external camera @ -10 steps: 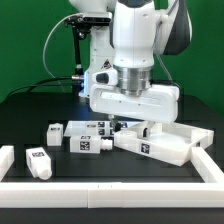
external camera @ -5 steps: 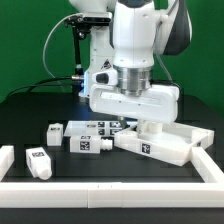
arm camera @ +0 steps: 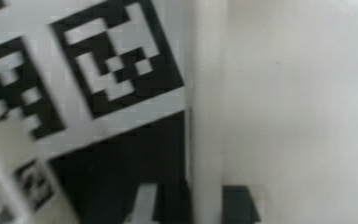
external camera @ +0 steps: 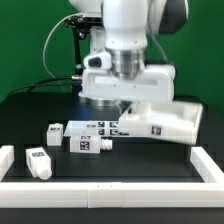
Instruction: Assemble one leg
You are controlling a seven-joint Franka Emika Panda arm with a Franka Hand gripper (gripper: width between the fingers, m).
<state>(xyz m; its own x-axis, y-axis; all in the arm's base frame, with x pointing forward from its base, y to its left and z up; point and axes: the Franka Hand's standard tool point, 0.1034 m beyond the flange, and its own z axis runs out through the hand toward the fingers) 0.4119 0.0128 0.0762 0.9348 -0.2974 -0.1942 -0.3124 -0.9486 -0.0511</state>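
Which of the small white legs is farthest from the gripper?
The leg at the exterior view's left, beside the white border; the others lie by the marker board.

The arm (external camera: 125, 30) wore a smooth, glossy white plastic shell that caught the light, while the table (external camera: 25, 115) beneath it was a matt black surface without shine. The leg (external camera: 40, 162) nearest the front and the large panel (external camera: 170, 122) both looked like smooth white plastic with a dull sheen, the leg's tag printed in flat black and white. The backdrop (external camera: 20, 30) appeared to be matt green cloth, and the marker board (external camera: 100, 126) showed a flat, paper-like print.
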